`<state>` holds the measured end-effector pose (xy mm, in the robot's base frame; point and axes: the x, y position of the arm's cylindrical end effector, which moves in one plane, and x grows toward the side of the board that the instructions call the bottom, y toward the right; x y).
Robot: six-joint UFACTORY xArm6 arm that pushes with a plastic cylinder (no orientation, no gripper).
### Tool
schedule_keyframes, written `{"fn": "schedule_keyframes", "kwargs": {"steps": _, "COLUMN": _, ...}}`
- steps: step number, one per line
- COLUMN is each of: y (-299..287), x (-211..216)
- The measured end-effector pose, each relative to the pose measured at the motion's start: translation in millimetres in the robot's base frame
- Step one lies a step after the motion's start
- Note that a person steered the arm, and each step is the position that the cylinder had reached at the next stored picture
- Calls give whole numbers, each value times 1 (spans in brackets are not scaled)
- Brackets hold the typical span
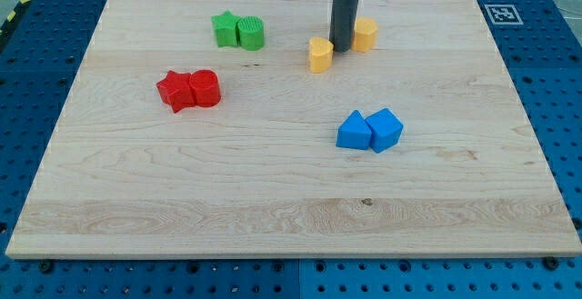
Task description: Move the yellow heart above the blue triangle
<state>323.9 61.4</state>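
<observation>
My rod comes down from the view's top, and my tip (341,46) rests on the board between two yellow blocks. The yellow block (319,54) just left of and below the tip looks like the heart. It touches or nearly touches the tip. The other yellow block (366,34) is just right of the tip, partly behind the rod. The blue triangle (354,131) lies lower down, right of centre, touching a blue cube (386,129) on its right. The heart is above the triangle and slightly to its left.
A green star (225,29) and a green cylinder (250,33) sit together at the upper left. A red star (176,91) and a red cylinder (205,88) sit together at the left. The wooden board (273,208) lies on a blue perforated table.
</observation>
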Motion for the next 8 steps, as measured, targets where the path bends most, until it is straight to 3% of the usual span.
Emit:
{"fn": "schedule_keyframes", "kwargs": {"steps": 1, "y": -34, "x": -20}}
{"fn": "schedule_keyframes", "kwargs": {"steps": 8, "y": -41, "x": 38}}
